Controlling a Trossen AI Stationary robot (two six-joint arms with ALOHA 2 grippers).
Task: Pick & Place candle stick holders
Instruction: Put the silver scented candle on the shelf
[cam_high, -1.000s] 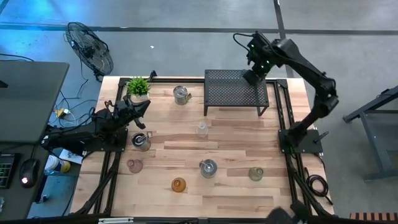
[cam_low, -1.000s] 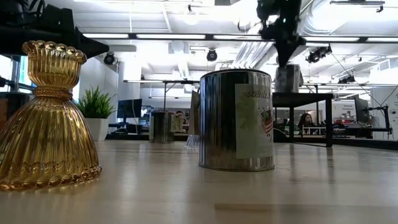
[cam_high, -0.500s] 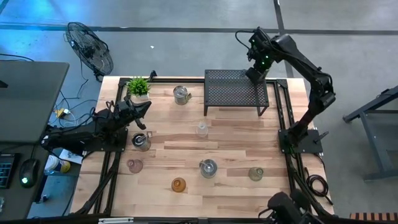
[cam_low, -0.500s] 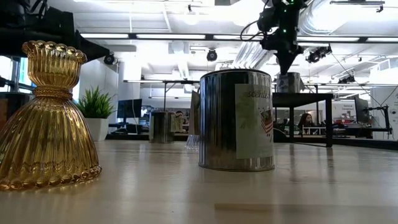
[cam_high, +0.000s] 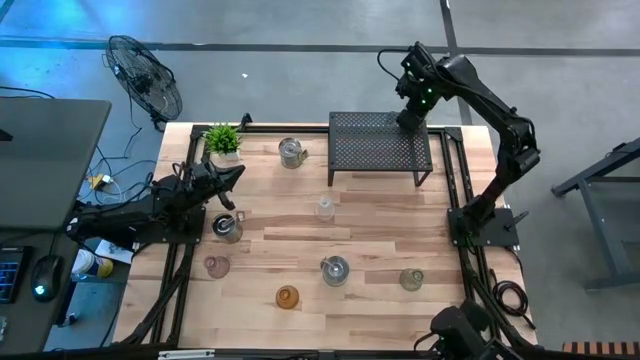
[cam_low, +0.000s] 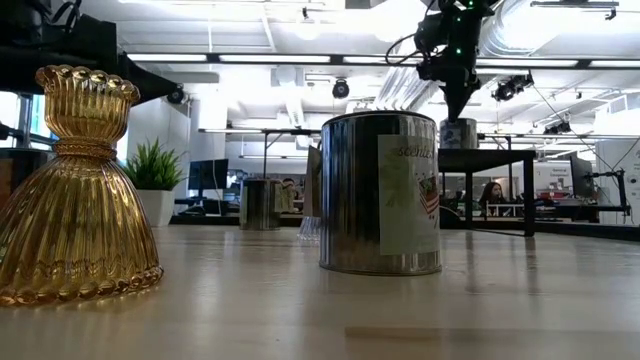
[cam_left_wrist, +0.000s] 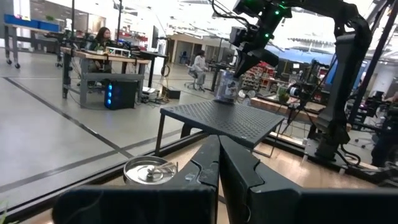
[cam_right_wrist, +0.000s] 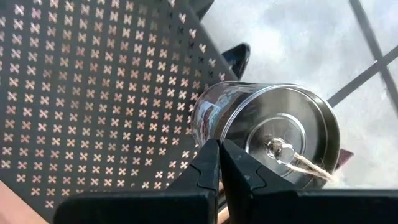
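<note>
Wood-plank table (cam_high: 370, 215) bears black mesh rack (cam_high: 378, 145); grey floor around.

High view straight down over table (cam_high: 300, 230); low view level across it; both show rack (cam_high: 378, 148).

It was an open-plan robotics lab or workshop. Beyond the wooden table (cam_high: 370, 215) ran a grey concrete floor (cam_high: 300, 85), with a floor fan (cam_high: 145, 78) nearby. Behind the table, strip lights (cam_low: 250, 58) lit desks where seated people (cam_left_wrist: 99, 40) worked.
</note>
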